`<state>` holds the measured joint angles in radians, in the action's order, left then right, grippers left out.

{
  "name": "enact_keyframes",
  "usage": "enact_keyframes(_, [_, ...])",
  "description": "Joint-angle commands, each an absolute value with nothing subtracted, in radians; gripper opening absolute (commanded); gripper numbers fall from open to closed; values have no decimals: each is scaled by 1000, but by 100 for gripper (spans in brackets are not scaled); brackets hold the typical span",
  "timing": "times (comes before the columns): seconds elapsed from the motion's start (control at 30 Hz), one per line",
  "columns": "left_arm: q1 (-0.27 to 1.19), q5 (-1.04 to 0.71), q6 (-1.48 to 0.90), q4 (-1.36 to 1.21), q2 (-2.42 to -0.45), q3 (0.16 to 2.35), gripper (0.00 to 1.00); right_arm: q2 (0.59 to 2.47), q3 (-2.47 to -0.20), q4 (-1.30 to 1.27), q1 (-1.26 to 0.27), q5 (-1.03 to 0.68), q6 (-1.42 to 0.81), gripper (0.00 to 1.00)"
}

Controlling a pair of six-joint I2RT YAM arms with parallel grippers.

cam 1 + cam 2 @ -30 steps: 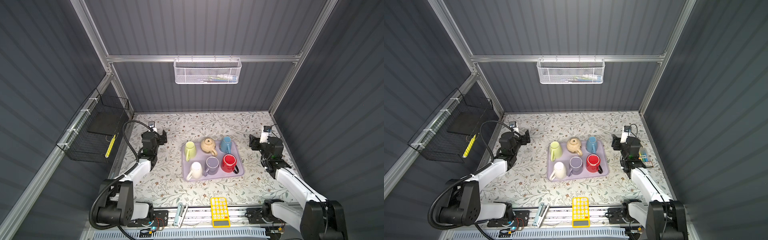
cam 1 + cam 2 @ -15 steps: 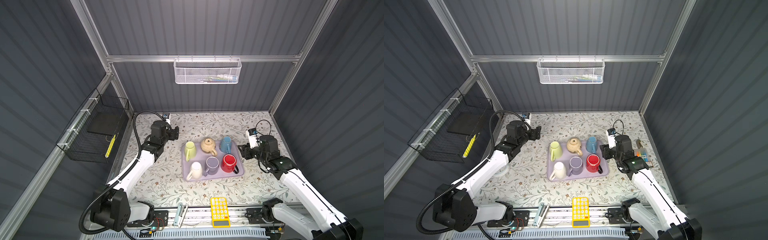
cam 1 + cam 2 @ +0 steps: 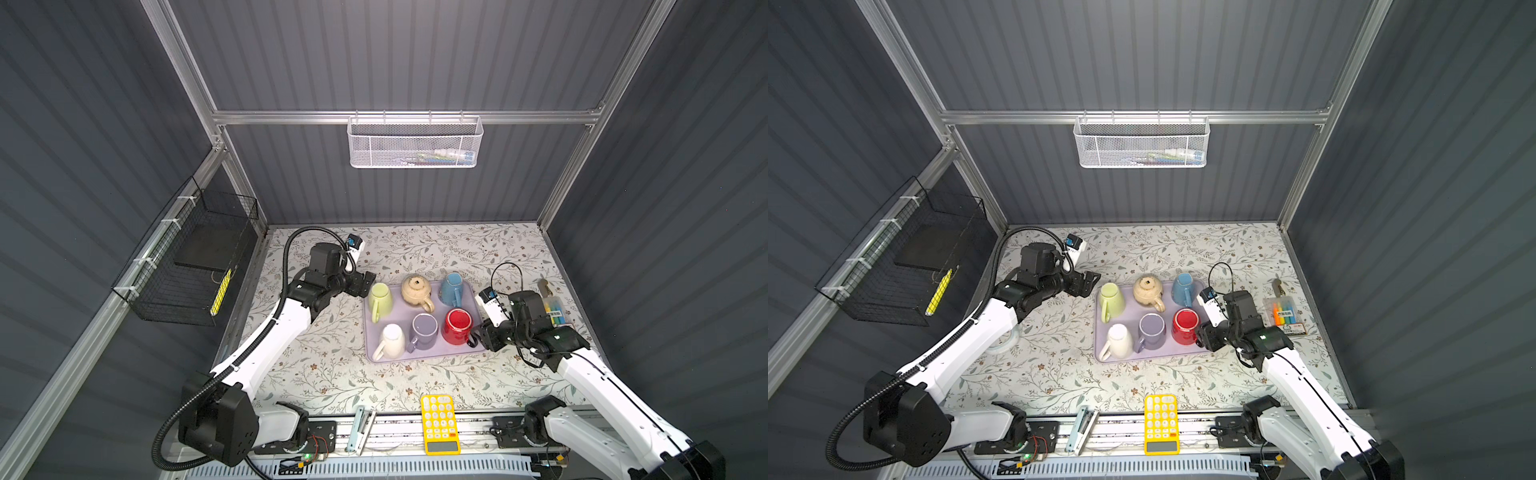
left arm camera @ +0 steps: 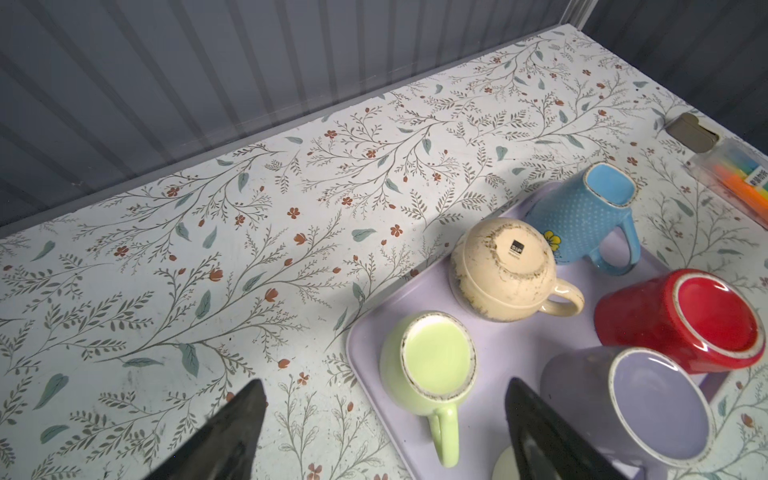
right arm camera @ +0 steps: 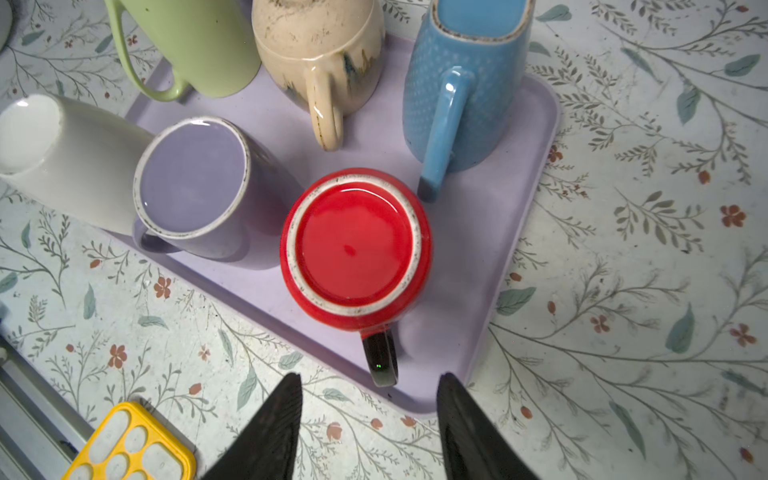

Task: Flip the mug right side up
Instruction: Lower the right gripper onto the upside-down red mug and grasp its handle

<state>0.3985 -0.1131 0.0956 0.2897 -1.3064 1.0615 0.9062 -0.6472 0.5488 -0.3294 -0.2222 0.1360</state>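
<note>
Six mugs stand base-up on a lilac tray (image 3: 419, 358). In both top views my right gripper (image 3: 478, 336) (image 3: 1202, 336) is at the tray's right edge beside the red mug (image 3: 457, 326) (image 5: 353, 245). In the right wrist view this gripper (image 5: 370, 376) is open, and the end of the mug's black handle (image 5: 380, 359) reaches just between its fingertips, untouched. My left gripper (image 3: 368, 284) (image 4: 384, 381) is wide open at the tray's far left corner. It hangs over the green mug (image 3: 380, 297) (image 4: 432, 365) and holds nothing.
Beige (image 3: 417, 291), blue (image 3: 453, 289), white (image 3: 392, 340) and purple (image 3: 424, 330) mugs crowd the tray. A highlighter pack (image 3: 552, 311) lies at the right wall. A yellow calculator (image 3: 439, 424) and a stapler (image 3: 360, 424) sit on the front rail. A black wire basket (image 3: 195, 266) hangs on the left.
Both arms have swung in from the table's sides to the tray, the left to the green mug, the right to the red mug. The right jaws have narrowed.
</note>
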Motion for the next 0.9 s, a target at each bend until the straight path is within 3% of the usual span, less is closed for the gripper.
enact_keyframes(0.0, [397, -161, 121, 285, -1278, 1025, 90, 936, -664, 605, -334, -246, 250, 55])
enact_keyframes(0.43, [397, -169, 119, 211, -1242, 950, 91, 1081, -657, 593, -339, -216, 291, 54])
enact_keyframes(0.87, [396, -134, 121, 206, -1210, 935, 91, 1278, -707, 569, -380, -144, 308, 43])
